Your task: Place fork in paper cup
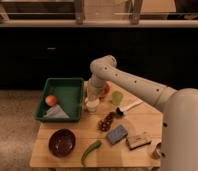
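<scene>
The gripper (pixel 91 96) is positioned directly over the paper cup (pixel 92 105), just right of the green bin (pixel 66 90); whether it is clenched or released cannot be told, and the fork cannot be made out, so the depositing step is judged to be in hand. A release into the cup is what this step calls for. The light green cup (pixel 117 97) and white-handled utensil (pixel 128 107) are noted right of the paper cup, the grapes (pixel 106 121) in front, none obstructing.

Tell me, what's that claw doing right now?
Claw low over paper cup, beside green bin. Fork not visible. Light green cup close by, right of it.
</scene>
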